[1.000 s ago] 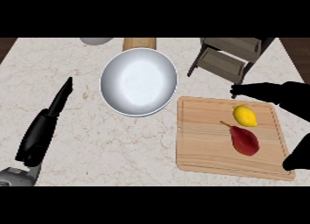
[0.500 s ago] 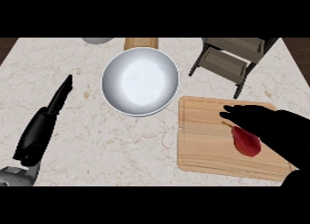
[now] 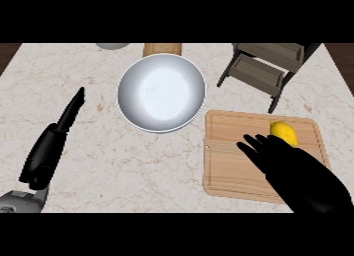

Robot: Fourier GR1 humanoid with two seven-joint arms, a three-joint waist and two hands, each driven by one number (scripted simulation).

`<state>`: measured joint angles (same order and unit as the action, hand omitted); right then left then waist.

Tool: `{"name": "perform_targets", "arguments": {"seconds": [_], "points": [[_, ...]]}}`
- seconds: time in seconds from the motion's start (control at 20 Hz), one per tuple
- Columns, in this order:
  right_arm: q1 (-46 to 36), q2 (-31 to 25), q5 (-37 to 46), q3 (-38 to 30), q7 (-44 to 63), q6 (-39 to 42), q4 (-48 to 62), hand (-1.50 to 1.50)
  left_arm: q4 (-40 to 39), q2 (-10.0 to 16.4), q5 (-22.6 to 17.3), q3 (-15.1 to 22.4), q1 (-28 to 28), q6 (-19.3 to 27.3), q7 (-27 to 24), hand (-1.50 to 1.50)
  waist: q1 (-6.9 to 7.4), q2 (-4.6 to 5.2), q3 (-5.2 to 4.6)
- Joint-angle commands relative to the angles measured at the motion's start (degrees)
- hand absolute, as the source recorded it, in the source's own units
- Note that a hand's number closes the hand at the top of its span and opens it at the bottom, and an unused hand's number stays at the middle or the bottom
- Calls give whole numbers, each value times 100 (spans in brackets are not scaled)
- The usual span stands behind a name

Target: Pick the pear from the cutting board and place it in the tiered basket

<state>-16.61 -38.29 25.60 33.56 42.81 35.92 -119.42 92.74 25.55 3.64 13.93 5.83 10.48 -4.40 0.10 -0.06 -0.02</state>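
Left edge: left hand (image 3: pixel 53 146) rests on the counter (image 3: pixel 113 165), fingers straight and pointing up the view, holding nothing; parked well clear of the work, presumably because the job needs one arm only. Centre: white plate (image 3: pixel 161 92), with a wooden piece (image 3: pixel 162 48) showing just behind its far rim and a grey round object (image 3: pixel 112 45) cut off at the top edge; none bears on the task. Right of centre: cutting board (image 3: pixel 228 150) lies flat, near the plate's lower right rim. Right hand (image 3: pixel 296 171) is over the board, fingers extended and spread wide, nothing enclosed. The wide spread suits an approach before closing. Its fingertips (image 3: pixel 257 145) are just beside a yellow fruit (image 3: pixel 283 133) lying at the board's far edge. That is the lemon, not the pear; the hand hides part of the board. Tiered basket (image 3: pixel 271 70) stands beyond the board, upper right, apart from both. Judgement: reach stage, grasp not yet made.
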Motion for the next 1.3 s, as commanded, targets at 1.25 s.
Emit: {"name": "perform_targets", "arguments": {"seconds": [1.25], "points": [[836, 368, 2637, -923, -1977, -541, 1427, -150, -68, -827, 752, -617, 154, -655, 208, 0, -17, 8, 3]]}}
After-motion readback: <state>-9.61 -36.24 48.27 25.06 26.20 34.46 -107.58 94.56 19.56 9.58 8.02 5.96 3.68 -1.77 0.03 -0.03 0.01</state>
